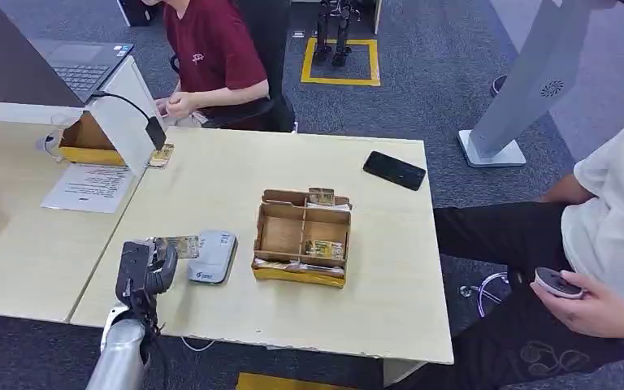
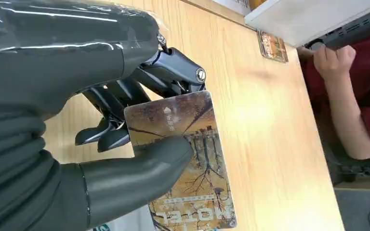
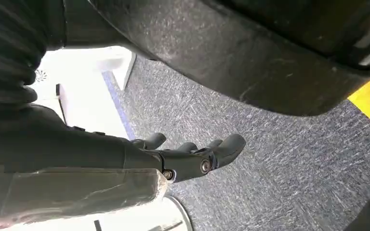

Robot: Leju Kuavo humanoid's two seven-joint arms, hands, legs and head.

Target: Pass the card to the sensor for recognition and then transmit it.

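We held the card [image 2: 183, 159] in our left hand [image 1: 148, 268], thumb pressed on its printed face and the fingers [image 2: 173, 72] behind it, near the table's [image 1: 211, 179] front edge. In the head view the card stuck out toward three o'clock from the hand, its far end just beside or over the grey sensor [image 1: 214, 256]; we could not tell whether the two touched. The divided box [image 1: 302, 238] with more cards sat at three o'clock of the sensor. We judged the card light, thin and stiff, with a glossy face that could slip under the thumb, so a firm pinch near one end, leaving the rest free to lie flat over the sensor, seemed right. Our right hand [image 3: 188, 156] hung by the floor, fingers loosely curled and apart, holding nothing. A person [image 1: 613, 236] sat at three o'clock, another at twelve.
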